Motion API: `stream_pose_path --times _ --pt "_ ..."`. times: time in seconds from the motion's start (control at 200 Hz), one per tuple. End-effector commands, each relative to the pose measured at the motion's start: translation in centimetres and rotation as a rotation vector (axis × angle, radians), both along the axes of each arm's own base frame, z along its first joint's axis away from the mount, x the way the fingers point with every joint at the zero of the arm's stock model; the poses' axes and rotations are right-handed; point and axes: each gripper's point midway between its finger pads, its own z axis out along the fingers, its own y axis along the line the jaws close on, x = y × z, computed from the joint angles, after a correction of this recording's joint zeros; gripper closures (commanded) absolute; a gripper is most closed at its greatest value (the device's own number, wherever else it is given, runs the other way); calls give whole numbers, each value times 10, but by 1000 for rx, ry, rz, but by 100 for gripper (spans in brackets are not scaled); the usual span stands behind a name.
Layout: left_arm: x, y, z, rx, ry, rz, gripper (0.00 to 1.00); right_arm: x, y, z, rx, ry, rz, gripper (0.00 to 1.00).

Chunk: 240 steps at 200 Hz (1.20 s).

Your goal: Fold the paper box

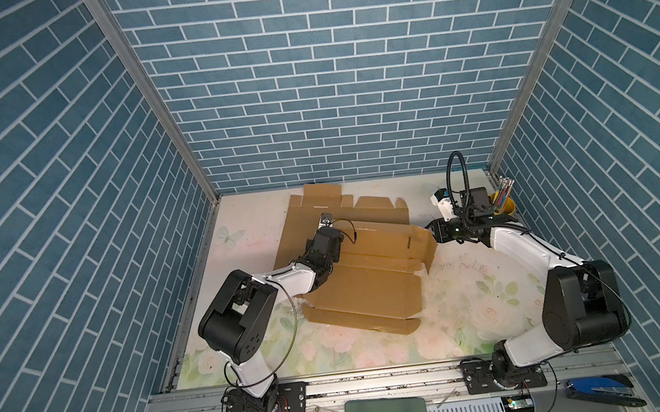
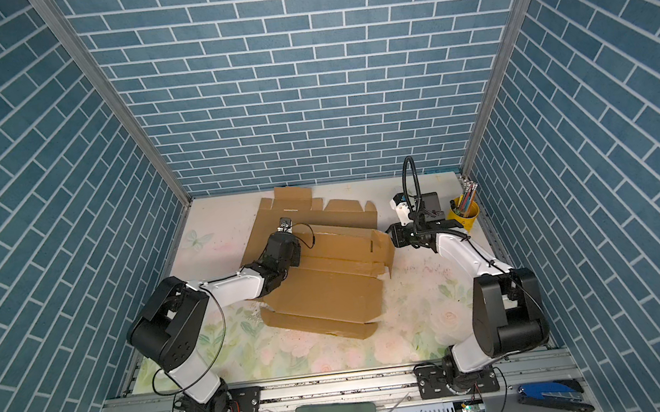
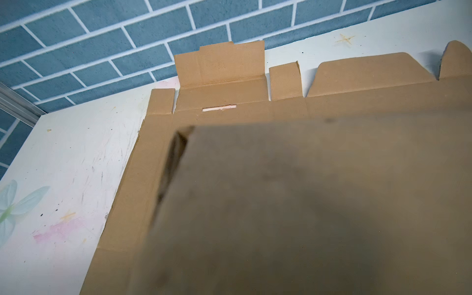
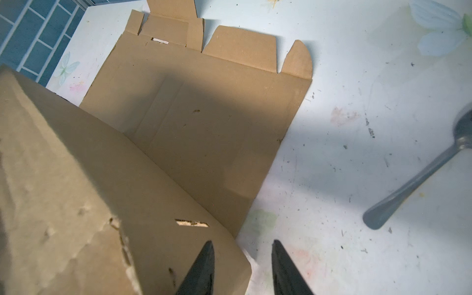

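In both top views the paper box (image 1: 366,291) lay mostly flat in the middle of the surface (image 1: 477,308), with a lifted panel (image 1: 416,244) humped up along its right side. Your left claw (image 1: 325,229) was down on the far-left end of that fold. To me it looked like an anchor, so the sheet wouldn't skate around while the other side got worked. Your right claw (image 1: 436,231) sat right at the raised edge. A yellow pencil cup (image 1: 503,203) stood in the far right corner just behind that arm, so I'd guess a swing back that way could clip it.

The left wrist view was mostly a blurry brown stretch of the box (image 3: 293,204) right up against the lens. Flat flaps (image 3: 222,63) lay beyond it, the farthest one right by the brick wall (image 3: 102,38). No fingers showed there. The claw was clenched, but I couldn't tell whether it had cardboard pinched or was just pressing.

In the right wrist view your fingertips (image 4: 207,258) stood apart, released, straddling the corner of the lifted panel with nothing grasped yet. They were probably lined up to pinch that edge and carry the fold over. A spoon (image 4: 413,178) lay on the surface off to one side, apart from the box. It wasn't blocking the fold, just something to mind.
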Motion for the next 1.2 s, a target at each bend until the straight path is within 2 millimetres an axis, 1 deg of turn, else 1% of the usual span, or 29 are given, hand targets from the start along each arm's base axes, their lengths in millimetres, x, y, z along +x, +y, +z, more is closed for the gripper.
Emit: stream_pose_path --times 0.0,0.075,0.15,0.23,0.255,0.3,0.365,0.495,0.585,0.685,0.75,0.8,0.845,0.89,0.925,1.045,1.115,1.195 --pt "-15 7 -21 34 75 6 100 -12 2 -8 -14 38 -53 63" --pt "-16 7 -21 28 73 11 100 -14 4 -14 -34 72 -102 64" --pt "-17 9 -21 30 75 18 100 -16 0 -21 -42 120 -172 66" --pt "-18 11 -20 28 74 24 100 -20 -1 -22 -28 147 -223 68" --pt "-19 11 -20 24 74 27 100 -20 1 -21 -7 158 -233 68" --pt "-19 10 -21 12 76 31 100 -22 11 -17 33 165 -227 68" --pt "-19 9 -21 -4 78 33 100 -22 17 -9 77 152 -254 68" --pt "-19 7 -23 -26 80 38 100 -13 33 15 216 108 -263 68" --pt "-18 6 -22 -29 77 38 100 -11 41 20 249 105 -224 68" --pt "-18 7 -21 -26 74 39 100 -15 43 11 225 122 -196 68" --pt "-18 8 -21 -23 74 44 100 -22 42 1 195 132 -162 67" --pt "-19 10 -24 -18 80 47 100 -29 35 -7 124 128 -144 65" --pt "-20 12 -26 -11 86 50 100 -36 25 -14 57 125 -122 60" --pt "-21 13 -27 -11 88 51 100 -41 18 -20 19 132 -104 58" --pt "-21 14 -28 -6 92 51 100 -45 16 -22 9 139 -85 57" --pt "-22 18 -30 -1 98 55 100 -56 16 -32 -12 164 -24 53" --pt "-23 18 -31 2 102 54 100 -62 11 -39 -49 170 -22 51" --pt "-24 19 -31 2 103 55 100 -69 12 -40 -50 178 12 49"
